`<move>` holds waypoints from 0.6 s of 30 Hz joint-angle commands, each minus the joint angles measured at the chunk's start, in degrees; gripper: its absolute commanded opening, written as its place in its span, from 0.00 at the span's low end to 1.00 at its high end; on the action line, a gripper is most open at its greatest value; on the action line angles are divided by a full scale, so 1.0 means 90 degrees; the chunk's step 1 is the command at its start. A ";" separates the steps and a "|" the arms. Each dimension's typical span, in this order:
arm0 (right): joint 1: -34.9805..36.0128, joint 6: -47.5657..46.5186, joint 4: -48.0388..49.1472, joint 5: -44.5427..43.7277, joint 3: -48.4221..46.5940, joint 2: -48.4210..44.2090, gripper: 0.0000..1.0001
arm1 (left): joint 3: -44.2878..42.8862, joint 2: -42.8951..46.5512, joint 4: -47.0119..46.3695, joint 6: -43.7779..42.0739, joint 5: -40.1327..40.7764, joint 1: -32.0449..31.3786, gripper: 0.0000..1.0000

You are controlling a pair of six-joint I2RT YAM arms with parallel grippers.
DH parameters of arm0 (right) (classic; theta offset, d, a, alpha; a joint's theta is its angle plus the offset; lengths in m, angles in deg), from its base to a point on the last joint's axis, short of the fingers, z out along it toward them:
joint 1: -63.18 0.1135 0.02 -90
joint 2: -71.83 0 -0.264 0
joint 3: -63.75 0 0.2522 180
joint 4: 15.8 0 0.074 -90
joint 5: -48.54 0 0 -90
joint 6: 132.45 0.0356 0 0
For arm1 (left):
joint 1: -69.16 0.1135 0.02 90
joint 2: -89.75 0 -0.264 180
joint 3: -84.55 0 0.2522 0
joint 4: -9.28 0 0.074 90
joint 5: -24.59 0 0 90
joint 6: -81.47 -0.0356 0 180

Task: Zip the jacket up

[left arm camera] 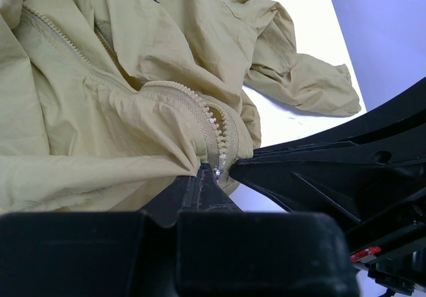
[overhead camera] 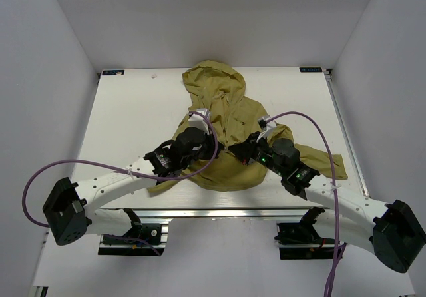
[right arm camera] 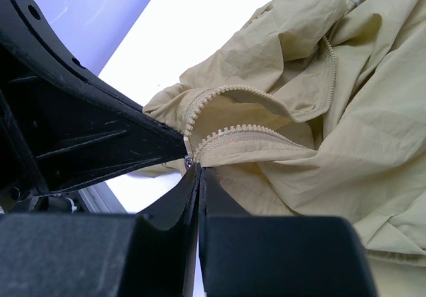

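The olive jacket [overhead camera: 226,110] lies crumpled in the middle of the table, hood toward the far side. Its front zipper [right arm camera: 246,134] is open, the two rows of teeth spreading apart above the bottom end. My left gripper [overhead camera: 214,148] and right gripper [overhead camera: 241,152] meet tip to tip at the jacket's lower hem. In the left wrist view the left gripper [left arm camera: 204,172] is shut on the fabric edge beside the small silver slider [left arm camera: 217,172]. In the right wrist view the right gripper [right arm camera: 200,170] is shut on the other zipper edge, just under the slider [right arm camera: 189,158].
One sleeve [overhead camera: 329,164] trails toward the right side of the white table [overhead camera: 133,110]. The metal rail of the table's front edge [overhead camera: 213,212] runs nearer the arms' bases than the grippers. White walls enclose the left, right and far sides.
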 commanded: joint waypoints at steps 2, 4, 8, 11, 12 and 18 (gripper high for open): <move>-0.0031 -0.0174 0.0221 -0.0135 -0.0325 -0.0068 0.00 | -0.0106 0.0038 -0.0005 -0.0078 -0.0022 -0.0021 0.00; -0.0041 -0.0193 0.0172 -0.0125 -0.0325 -0.0068 0.00 | -0.0116 0.0038 0.0034 -0.0107 0.0026 -0.0021 0.00; -0.0041 -0.0203 0.0084 -0.0008 -0.0306 -0.0107 0.00 | -0.0165 0.0057 0.0132 -0.0127 0.0163 -0.0021 0.00; -0.0031 -0.0203 0.0064 0.0109 -0.0306 -0.0116 0.00 | -0.0165 0.0067 0.0113 -0.0137 0.0154 -0.0021 0.00; -0.0031 -0.0193 0.0064 0.0119 -0.0306 -0.0117 0.00 | -0.0165 0.0057 0.0093 -0.0137 0.0144 -0.0021 0.00; -0.0041 -0.0203 0.0074 0.0217 -0.0335 -0.0107 0.00 | -0.0194 -0.0011 0.0103 -0.0156 0.0046 -0.0021 0.00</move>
